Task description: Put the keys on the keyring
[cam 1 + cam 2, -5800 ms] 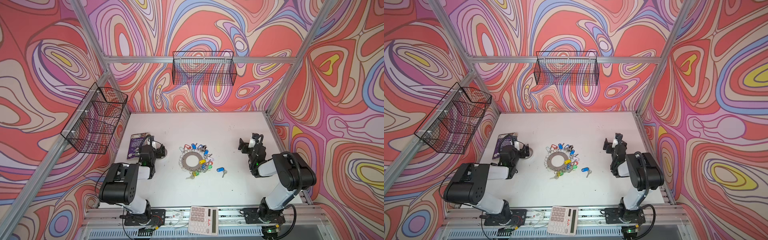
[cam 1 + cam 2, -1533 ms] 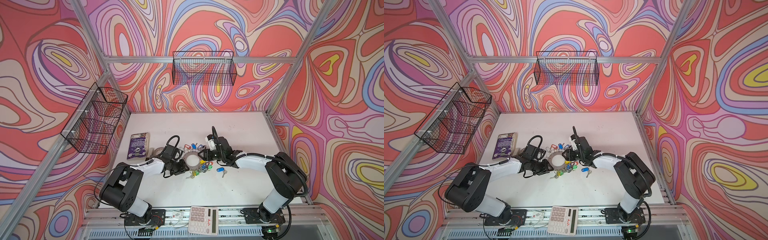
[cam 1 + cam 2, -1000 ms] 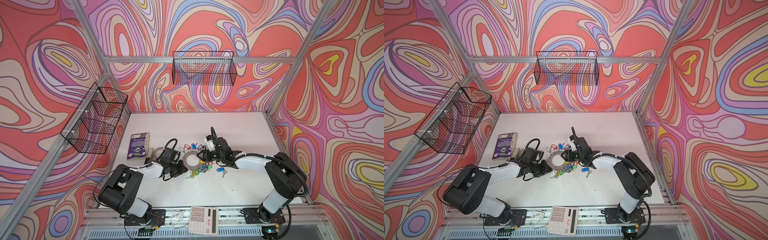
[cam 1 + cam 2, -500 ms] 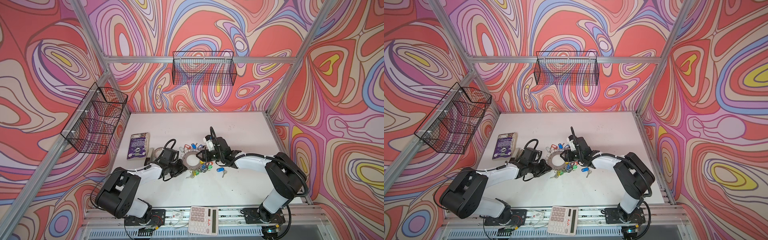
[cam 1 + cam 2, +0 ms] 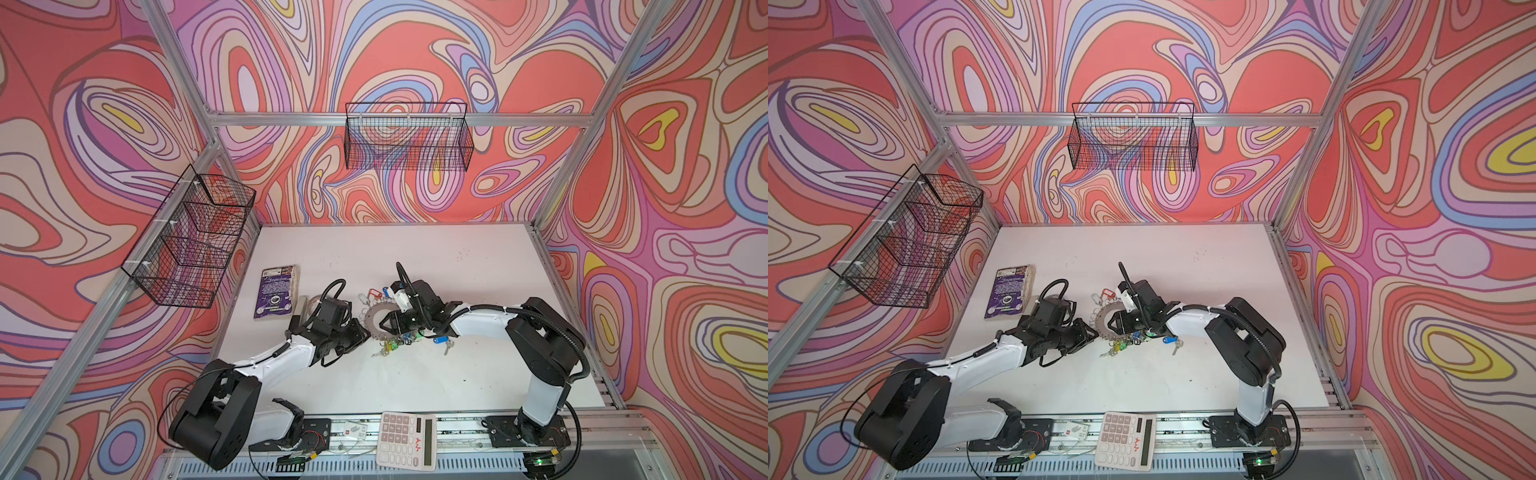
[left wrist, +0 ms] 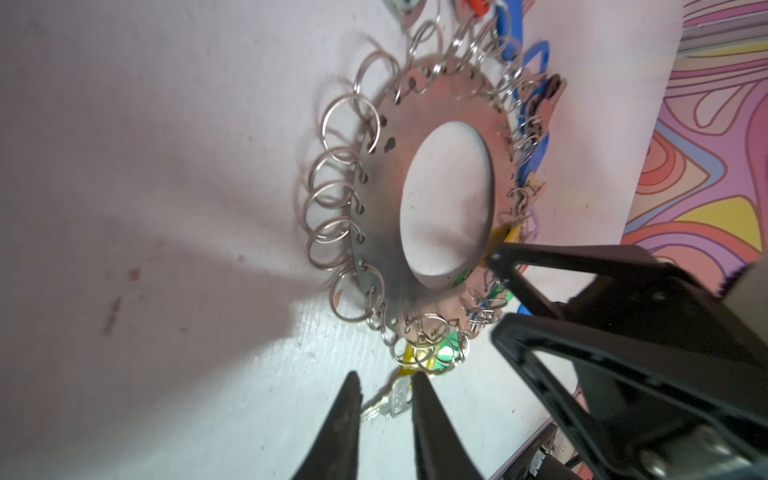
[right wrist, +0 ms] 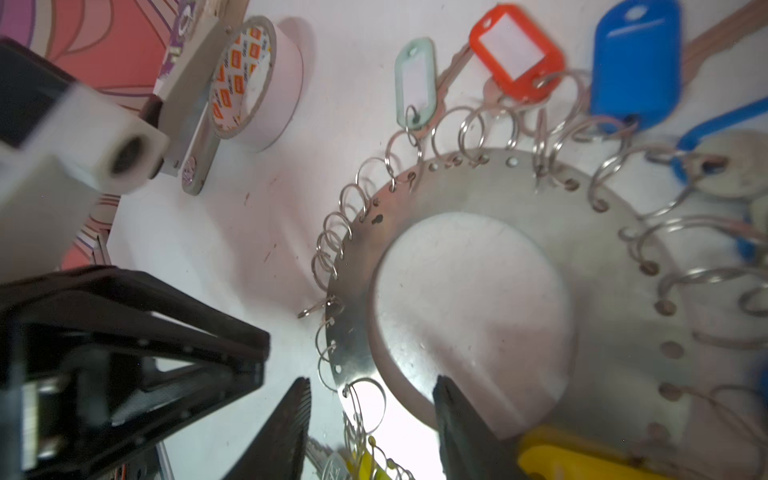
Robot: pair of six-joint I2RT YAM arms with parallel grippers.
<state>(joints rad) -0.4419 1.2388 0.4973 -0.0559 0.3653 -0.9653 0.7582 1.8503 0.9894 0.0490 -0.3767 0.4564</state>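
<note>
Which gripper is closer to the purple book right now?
Left. The left gripper sits beside the keyring, on the side toward the purple book. The right gripper is over the keyring itself, farther from the book.

Your two top views sit high over the front edge, side by side, looking down and inward at the whole white tabletop (image 5: 374, 249) and both arms. They share nearly everything.

Left wrist camera: very close and low, looking past the left pincer (image 6: 384, 378) tips onto the keyring (image 6: 382, 249).

Right wrist camera: just as close, looking past the right pincer (image 7: 370, 382) from the opposite side.

All four views share the keyring.
</note>
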